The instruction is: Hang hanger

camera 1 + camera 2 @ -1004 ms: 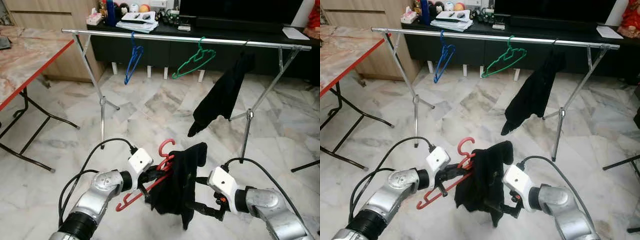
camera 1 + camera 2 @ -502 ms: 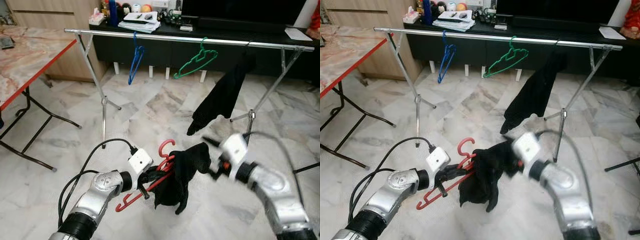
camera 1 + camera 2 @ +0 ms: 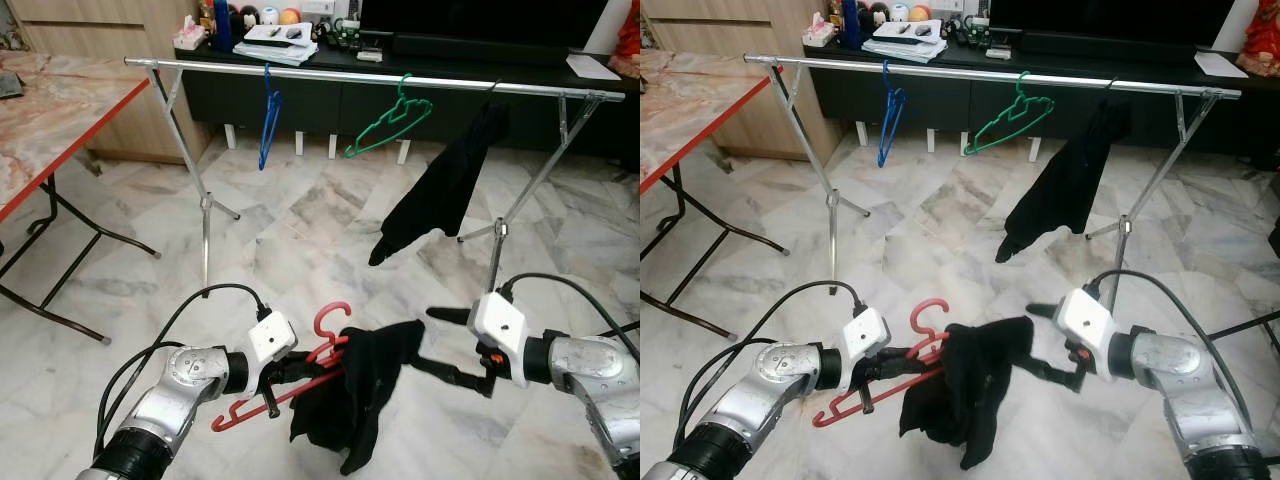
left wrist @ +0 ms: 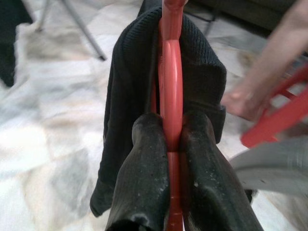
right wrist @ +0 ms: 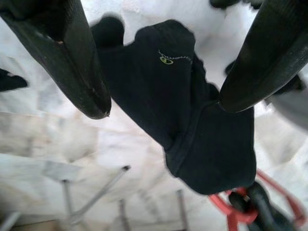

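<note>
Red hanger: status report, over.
Left gripper shut on red hanger, black garment draped over it. Right gripper open beside garment. Rail ahead, not yet reached.
</note>
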`<state>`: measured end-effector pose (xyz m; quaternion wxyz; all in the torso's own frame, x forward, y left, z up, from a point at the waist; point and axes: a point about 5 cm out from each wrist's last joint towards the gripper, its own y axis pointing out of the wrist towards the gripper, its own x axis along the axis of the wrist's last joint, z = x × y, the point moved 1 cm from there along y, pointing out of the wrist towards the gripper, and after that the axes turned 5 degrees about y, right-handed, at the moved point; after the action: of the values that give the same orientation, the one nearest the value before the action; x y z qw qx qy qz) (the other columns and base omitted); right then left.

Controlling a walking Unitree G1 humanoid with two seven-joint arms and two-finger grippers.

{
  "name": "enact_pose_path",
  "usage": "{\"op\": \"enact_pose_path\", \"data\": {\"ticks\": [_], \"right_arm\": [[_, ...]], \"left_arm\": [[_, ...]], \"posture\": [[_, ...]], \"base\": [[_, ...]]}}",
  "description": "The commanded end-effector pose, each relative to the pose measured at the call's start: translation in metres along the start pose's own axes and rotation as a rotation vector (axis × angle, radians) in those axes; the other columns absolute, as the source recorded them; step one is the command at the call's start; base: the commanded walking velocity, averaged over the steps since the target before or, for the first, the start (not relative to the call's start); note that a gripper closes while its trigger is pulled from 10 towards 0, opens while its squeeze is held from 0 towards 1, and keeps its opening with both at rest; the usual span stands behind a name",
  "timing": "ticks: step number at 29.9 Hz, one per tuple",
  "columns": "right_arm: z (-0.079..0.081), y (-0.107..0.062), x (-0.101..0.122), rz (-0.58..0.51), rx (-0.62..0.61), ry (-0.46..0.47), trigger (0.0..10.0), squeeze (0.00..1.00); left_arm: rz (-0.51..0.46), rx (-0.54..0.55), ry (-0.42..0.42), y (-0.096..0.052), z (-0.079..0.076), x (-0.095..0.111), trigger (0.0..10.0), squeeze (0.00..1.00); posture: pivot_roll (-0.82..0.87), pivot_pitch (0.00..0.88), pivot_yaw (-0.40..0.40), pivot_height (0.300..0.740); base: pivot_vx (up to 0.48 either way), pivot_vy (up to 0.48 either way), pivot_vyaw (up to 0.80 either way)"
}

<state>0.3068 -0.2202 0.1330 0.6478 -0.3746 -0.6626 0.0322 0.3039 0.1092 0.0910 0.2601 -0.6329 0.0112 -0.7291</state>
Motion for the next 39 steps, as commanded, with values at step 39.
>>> {"op": "enact_pose_path", "data": {"ticks": [39], "right_arm": [[0.022, 0.036, -0.013, 0.142, 0.421, -0.071, 10.0, 0.0]], "left_arm": [[-0.044, -0.307, 0.186, 0.001, -0.017, 0.027, 10.0, 0.0]], "posture": [[-0.09, 0.149, -0.028, 0.74]], "base": [[0.0, 0.0, 0.0]]}}
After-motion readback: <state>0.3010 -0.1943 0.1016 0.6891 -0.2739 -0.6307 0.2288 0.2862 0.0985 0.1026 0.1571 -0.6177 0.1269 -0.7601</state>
